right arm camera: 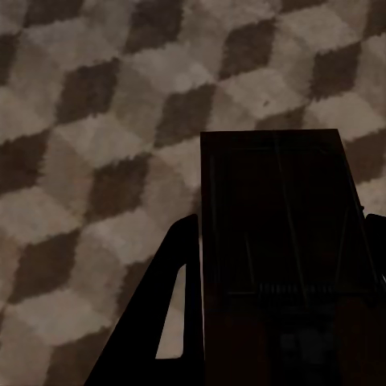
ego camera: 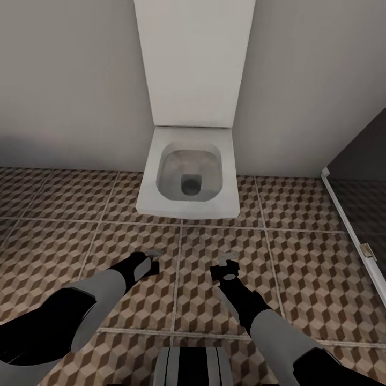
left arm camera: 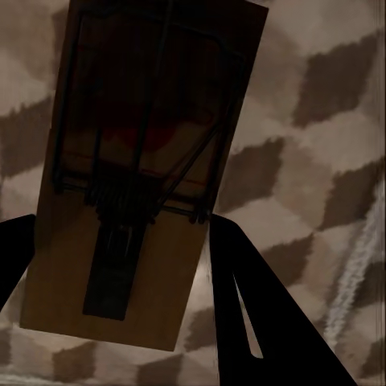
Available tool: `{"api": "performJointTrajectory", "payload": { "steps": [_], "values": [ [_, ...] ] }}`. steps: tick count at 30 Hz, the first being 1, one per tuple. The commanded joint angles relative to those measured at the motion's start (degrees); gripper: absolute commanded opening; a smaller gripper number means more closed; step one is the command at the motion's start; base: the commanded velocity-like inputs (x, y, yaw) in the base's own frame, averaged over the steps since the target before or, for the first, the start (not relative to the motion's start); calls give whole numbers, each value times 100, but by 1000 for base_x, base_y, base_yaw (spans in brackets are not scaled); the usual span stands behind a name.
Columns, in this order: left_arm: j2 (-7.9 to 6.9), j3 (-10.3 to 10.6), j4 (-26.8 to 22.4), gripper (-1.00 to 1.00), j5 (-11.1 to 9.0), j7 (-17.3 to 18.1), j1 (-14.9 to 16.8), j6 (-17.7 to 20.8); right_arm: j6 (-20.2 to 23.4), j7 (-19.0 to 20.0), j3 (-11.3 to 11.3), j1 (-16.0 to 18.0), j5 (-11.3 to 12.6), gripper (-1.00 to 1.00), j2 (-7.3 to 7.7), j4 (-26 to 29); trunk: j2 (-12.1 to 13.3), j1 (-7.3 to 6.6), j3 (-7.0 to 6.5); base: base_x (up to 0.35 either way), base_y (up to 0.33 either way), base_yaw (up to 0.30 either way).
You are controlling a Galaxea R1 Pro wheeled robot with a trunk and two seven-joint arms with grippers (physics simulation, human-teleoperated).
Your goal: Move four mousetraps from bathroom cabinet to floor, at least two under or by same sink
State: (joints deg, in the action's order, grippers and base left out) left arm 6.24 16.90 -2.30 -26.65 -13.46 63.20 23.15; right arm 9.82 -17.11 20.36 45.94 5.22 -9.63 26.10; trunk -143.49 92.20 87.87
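Both arms hang low over the bathroom floor (ego camera: 300, 268), which is brown-and-beige cube-patterned tile. My left gripper (ego camera: 151, 258) is shut on a mousetrap (left arm camera: 145, 161), a brown wooden board with dark wire fittings and a red mark. The board sits between the dark fingers (left arm camera: 257, 314), with the tiles close behind it. My right gripper (ego camera: 228, 265) is shut on a second mousetrap (right arm camera: 281, 257), which looks dark and shadowed and has a finger (right arm camera: 181, 281) on each side of it. The cabinet and the sink are out of view.
A white wall-hung toilet (ego camera: 187, 177) with a tall white panel behind it stands straight ahead against the grey wall. A dark glass partition with a white frame (ego camera: 351, 225) closes off the right side. Tiled floor stretches left of the toilet. My base (ego camera: 193, 367) shows at the bottom edge.
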Motion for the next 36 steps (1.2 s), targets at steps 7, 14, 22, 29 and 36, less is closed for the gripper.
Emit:
{"api": "performJointTrajectory", "payload": {
  "steps": [7, 14, 22, 29, 36],
  "values": [
    [-6, 56, 28, -100, -19, 135, -8, 2, 29, -38, 47, 3, 60, -100, 5, 9, -1, -1, 3, 0, 0, 0],
    [-9, 62, 28, -100, -13, 148, -9, -3, 29, -38, 47, 3, 60, -100, 5, 9, -1, -1, 3, 0, 0, 0],
    [-1, 92, 28, -100, -13, 150, -9, 0, 29, -38, 47, 3, 65, -100, 5, 9, -1, -1, 3, 0, 0, 0],
    [0, 94, 28, -100, -13, 150, -9, 5, 29, -38, 47, 3, 67, -100, 5, 9, -1, -1, 3, 0, 0, 0],
    [0, 94, 28, -100, -15, 150, -9, 6, 29, -38, 47, 3, 66, -100, 5, 9, -1, -1, 3, 0, 0, 0]
  ]
}}
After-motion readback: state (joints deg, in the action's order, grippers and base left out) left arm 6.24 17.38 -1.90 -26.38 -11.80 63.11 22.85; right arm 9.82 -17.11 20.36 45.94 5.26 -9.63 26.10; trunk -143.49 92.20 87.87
